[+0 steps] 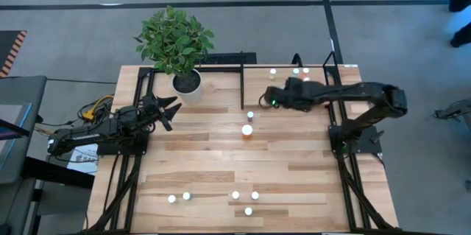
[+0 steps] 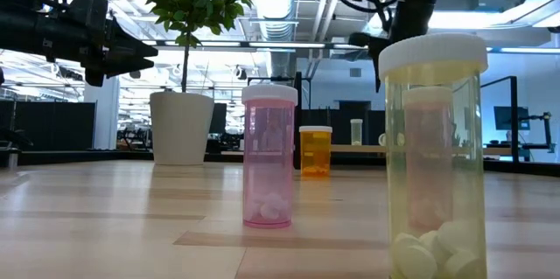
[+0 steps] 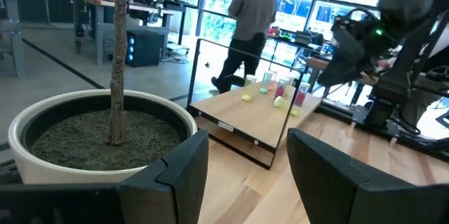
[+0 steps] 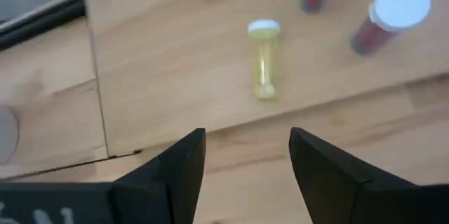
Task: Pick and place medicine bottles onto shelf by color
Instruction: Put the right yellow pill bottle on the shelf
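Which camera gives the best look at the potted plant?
The low view: the white plant pot stands whole with its stem and leaves above. The high view shows it from overhead, partly covered by foliage. The left wrist view shows it close up, only the rim, soil and bare stem. The right wrist view misses it.

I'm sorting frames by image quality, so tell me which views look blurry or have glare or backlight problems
Low view: bright ceiling lights and windows backlight the scene, the left gripper reads as a silhouette, and the yellow bottle is soft. Right wrist view: everything is blurred, including the bottle on the shelf. Left wrist view: the pot is sharp, but the window behind glares. High view: evenly lit.
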Robot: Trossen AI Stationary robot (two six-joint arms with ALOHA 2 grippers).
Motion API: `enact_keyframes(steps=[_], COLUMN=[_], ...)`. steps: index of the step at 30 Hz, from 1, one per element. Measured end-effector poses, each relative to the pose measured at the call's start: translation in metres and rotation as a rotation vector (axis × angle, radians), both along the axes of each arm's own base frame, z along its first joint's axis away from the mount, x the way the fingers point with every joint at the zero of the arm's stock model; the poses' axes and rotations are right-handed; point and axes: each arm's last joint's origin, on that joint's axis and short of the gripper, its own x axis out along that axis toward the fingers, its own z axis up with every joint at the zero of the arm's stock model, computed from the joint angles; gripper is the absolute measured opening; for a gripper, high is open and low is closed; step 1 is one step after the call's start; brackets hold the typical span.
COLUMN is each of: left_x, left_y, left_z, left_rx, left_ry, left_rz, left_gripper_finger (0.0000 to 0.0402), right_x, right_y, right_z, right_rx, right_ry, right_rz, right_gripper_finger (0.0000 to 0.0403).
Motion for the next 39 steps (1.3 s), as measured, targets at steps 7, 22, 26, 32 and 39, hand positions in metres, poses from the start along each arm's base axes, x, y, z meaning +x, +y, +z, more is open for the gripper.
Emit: enact_keyframes(steps=[7,22,26,32,39], left_x=[0.0,0.0,0.0,0.0,0.0], left_y=[0.0,0.0,0.0,0.0,0.0], left_z=[0.0,0.0,0.0,0.0,0.0], left_rx=[0.0,0.0,0.0,0.0,0.0], left_ry=[0.0,0.0,0.0,0.0,0.0], left_rz=[0.0,0.0,0.0,0.0,0.0], left_gripper_finger=[0.0181,0.0181,0.0181,0.0181,0.0181], right_x=[-0.011,0.006,0.014,0.021,0.008], right_y=[-0.037,-0.077,-0.087,-0.096,-0.104], right_z=[-0.003,-0.026,-0.036,-0.044,-0.046], right_rx=[0.22,0.252,0.27,0.281,0.318], right_ry=[-0.067,0.069,0.101,0.118,0.175], right_rz=[-0.084,-0.033,-0.053,-0.071,-0.117], right_gripper_finger=[0.0229,0.0229,0.0229,0.0229,0.0229])
